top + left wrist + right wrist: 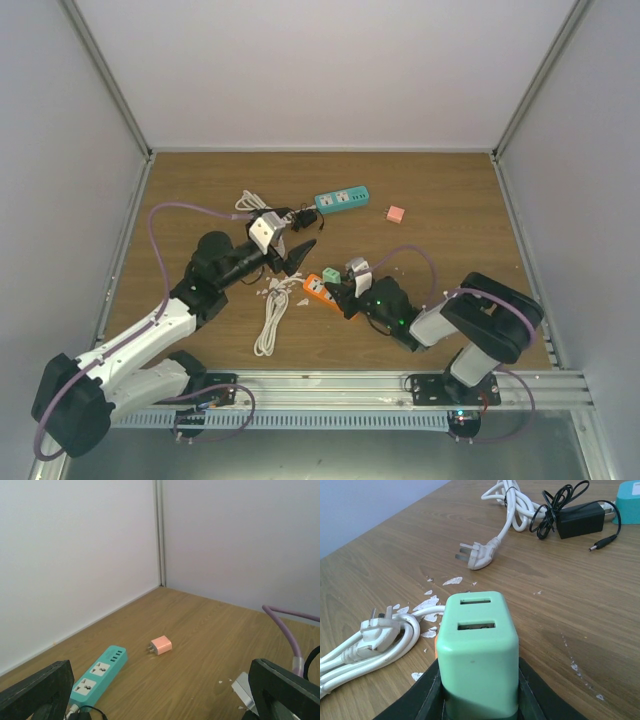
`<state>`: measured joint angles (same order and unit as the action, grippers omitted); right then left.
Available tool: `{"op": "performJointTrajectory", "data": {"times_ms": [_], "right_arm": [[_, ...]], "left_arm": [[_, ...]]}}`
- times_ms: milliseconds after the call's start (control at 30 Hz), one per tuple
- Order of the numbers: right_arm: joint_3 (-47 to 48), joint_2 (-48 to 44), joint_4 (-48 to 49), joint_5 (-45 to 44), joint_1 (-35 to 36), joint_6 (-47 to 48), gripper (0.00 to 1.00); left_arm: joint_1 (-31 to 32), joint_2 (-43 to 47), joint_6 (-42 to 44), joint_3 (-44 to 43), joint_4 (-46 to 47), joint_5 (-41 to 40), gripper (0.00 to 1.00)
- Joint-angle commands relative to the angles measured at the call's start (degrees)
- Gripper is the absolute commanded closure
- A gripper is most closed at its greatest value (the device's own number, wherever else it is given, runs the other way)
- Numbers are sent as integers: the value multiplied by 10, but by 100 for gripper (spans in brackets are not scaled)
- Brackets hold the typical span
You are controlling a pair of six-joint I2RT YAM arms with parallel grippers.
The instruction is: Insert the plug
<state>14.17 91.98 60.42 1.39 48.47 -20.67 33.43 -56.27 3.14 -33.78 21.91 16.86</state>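
Right claw [479, 702] pinches a green plug [476, 645] just beside an orange strip [318, 289]; left claw [160, 700] spread, teal strip [97, 675] ahead.

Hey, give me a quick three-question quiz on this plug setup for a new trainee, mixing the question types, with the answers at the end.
1. True or false: the right gripper is shut on the green USB charger.
2. Which item lies nearest the pink charger? A) teal power strip B) black adapter C) white cable
3. Fill in: the left gripper hangs above the table with its jaws ____.

Key: 1 true; 2 A; 3 open.
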Motion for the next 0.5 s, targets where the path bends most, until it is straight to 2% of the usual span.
{"op": "performJointTrajectory", "data": {"times_ms": [0, 467], "right_arm": [[-3, 23, 71, -13, -2, -14, 100], [-39, 79, 151, -46, -3, -33, 100]], "left_arm": [[-5, 2, -3, 6, 40, -5, 1], [-6, -17, -1, -1, 44, -1, 1]]}}
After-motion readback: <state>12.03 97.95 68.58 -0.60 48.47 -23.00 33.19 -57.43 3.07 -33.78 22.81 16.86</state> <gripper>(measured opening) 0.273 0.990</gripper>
